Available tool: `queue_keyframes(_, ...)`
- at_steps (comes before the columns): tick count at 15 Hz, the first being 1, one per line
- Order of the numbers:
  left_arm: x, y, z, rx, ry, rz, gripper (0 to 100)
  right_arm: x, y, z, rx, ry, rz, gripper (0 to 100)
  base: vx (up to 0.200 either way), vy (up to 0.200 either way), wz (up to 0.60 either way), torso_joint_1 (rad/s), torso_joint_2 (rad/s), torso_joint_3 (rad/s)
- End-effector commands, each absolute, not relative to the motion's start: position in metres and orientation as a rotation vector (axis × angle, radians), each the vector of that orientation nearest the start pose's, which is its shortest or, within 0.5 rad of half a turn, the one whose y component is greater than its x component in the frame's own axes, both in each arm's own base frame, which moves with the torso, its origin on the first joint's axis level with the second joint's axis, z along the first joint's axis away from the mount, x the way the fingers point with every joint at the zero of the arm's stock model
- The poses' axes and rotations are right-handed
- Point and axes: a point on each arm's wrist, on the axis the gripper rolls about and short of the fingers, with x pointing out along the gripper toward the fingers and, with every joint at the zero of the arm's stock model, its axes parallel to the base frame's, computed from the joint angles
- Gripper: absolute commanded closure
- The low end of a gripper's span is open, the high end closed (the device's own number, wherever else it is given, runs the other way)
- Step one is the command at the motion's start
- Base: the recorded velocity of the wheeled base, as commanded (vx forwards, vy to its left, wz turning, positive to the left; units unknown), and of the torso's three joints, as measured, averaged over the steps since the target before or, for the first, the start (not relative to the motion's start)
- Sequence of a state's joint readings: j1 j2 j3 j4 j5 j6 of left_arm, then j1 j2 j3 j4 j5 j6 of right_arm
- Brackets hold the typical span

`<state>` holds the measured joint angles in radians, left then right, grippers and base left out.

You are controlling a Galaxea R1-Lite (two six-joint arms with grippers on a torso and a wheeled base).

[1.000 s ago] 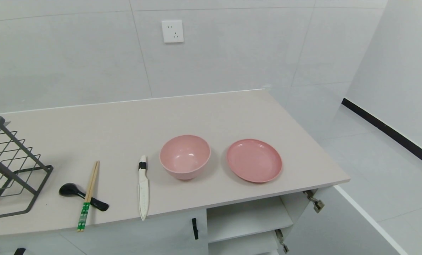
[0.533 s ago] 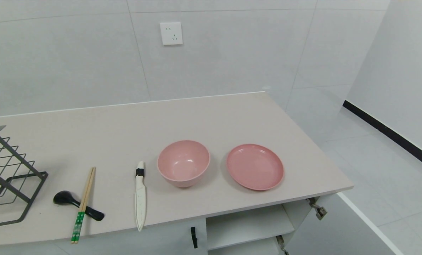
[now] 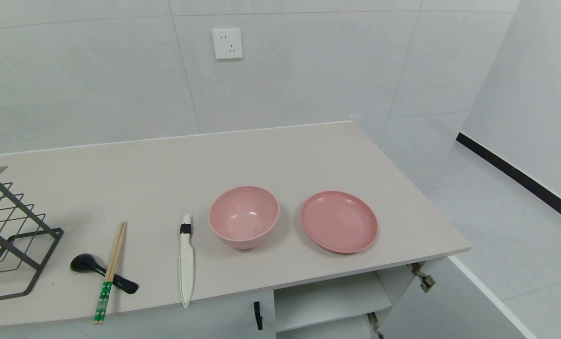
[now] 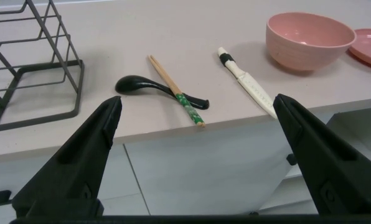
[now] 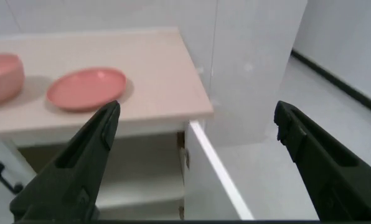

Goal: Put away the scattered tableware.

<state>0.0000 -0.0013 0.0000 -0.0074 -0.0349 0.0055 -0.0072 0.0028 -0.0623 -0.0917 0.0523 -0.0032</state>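
A pink bowl [image 3: 244,216] and a pink plate [image 3: 339,221] sit side by side near the counter's front right. Left of the bowl lies a white knife [image 3: 185,260], its tip over the front edge. Further left, wooden chopsticks [image 3: 110,272] lie across a black spoon [image 3: 102,272]. My left gripper [image 4: 195,112] is open, held in front of and below the counter edge, facing the spoon [image 4: 157,90], chopsticks [image 4: 175,89] and knife [image 4: 251,84]. My right gripper [image 5: 195,118] is open, off the counter's right front corner, with the plate [image 5: 86,88] and bowl [image 5: 2,76] ahead.
A dark wire rack [image 3: 7,226] stands at the counter's left end. Below the counter [image 3: 271,160] on the right, a cabinet door [image 5: 213,171] hangs open, showing white shelves [image 3: 329,299]. A tiled wall with a socket [image 3: 227,43] runs behind.
The head camera shifted up and slightly right in the first half second, so everything sits lower in the picture. The tableware itself has not moved.
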Motion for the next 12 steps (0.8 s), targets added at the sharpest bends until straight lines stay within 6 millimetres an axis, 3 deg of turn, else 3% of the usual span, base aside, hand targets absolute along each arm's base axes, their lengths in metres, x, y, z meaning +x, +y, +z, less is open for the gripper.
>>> queue_keyframes(1, -0.023, -0.001, 0.076, 0.006, -0.008, -0.035, 0, -0.034, 0.002, 0.149, -0.029, -0.231, 0.087, 0, 0.000, 0.000, 0.00, 0.000, 0.00, 0.000)
queue_keyframes(5, -0.023, -0.001, 0.076, 0.003, -0.008, -0.037, 0, 0.011, 0.007, 0.145, -0.005, 0.090, 0.347, 0, 0.000, 0.000, 0.00, 0.000, 0.00, 0.000)
queue_keyframes(8, -0.023, -0.001, 0.076, 0.003, -0.006, -0.037, 0, 0.039, 0.012, 0.149, 0.003, 0.252, 0.414, 0, 0.000, 0.000, 0.00, 0.000, 0.00, 0.000)
queue_keyframes(12, -0.023, -0.001, 0.076, 0.003, -0.006, -0.037, 0, 0.066, 0.018, 0.160, 0.008, 0.343, 0.446, 0, 0.000, 0.000, 0.00, 0.000, 0.00, 0.000)
